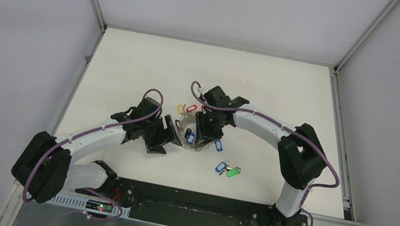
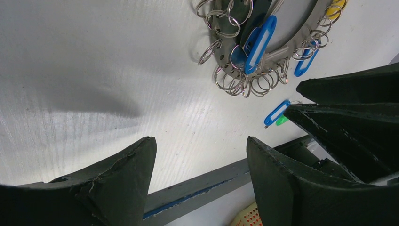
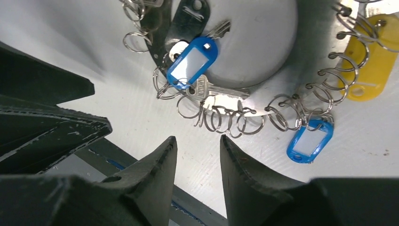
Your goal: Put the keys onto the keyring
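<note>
The keys lie loose on the white table near the front, one with a blue tag (image 1: 220, 167) and one with a green tag (image 1: 233, 171). The left wrist view shows them small, as the blue tag (image 2: 276, 113) and the green tag (image 2: 282, 120). The keyring (image 1: 191, 135) is a flat grey ring (image 2: 282, 49) hung with many small split rings and tagged keys. My left gripper (image 2: 200, 141) stands open just left of the keyring with nothing between its fingers. My right gripper (image 3: 197, 139) hovers over the keyring's (image 3: 316, 42) near edge, open by a narrow gap and holding nothing.
On the keyring hang blue-tagged keys (image 3: 190, 63), another blue tag (image 3: 309, 141) and a yellow tag (image 3: 369, 61). Red and yellow tags (image 1: 186, 109) show at its far side. The left fingers (image 3: 51, 117) stand close beside the right gripper. A dark rail (image 1: 195, 201) runs along the table's front edge.
</note>
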Tool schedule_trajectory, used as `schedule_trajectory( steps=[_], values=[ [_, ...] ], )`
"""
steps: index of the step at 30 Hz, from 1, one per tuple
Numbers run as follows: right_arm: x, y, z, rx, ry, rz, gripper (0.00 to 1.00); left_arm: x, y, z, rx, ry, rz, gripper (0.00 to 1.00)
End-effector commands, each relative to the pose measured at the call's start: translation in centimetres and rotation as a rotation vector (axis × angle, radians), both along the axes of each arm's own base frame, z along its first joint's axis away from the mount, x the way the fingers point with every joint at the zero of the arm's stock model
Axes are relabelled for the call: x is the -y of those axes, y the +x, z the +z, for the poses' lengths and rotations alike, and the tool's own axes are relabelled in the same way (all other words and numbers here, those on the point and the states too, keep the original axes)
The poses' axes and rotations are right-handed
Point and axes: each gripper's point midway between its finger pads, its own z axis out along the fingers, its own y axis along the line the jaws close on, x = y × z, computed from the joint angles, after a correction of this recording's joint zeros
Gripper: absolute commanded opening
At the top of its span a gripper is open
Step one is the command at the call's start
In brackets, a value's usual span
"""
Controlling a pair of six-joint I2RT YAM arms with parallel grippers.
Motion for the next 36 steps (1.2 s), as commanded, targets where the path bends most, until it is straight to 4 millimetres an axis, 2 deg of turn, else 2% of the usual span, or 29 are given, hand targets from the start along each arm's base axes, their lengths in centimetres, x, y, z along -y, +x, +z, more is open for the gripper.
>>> schedule_trajectory(
  steps=[1,7,11,22,36],
  values=[
    [1.1,0.9,-0.8,-0.002,-0.044,-0.052,0.42,0.4,0.5,1.4,0.036,-0.035,-0.011,0.72],
    [2.8,2.2,-1.2,-0.001,-0.064,-0.102,0.44,0.4,0.3,1.3,0.033,-0.035,-0.016,0.72],
    [3.3,2.3,-1.5,0.001,-0.074,-0.084,0.42,0.3,0.2,1.1,0.028,-0.032,-0.016,0.72],
    [0.7,1.2,0.3,0.017,0.012,0.020,0.42,0.4,0.1,0.8,0.017,-0.029,-0.019,0.72],
    [-1.1,0.5,-0.9,0.028,-0.036,0.080,0.37,0.4,0.0,0.6,0.009,-0.031,-0.024,0.72]
  ],
)
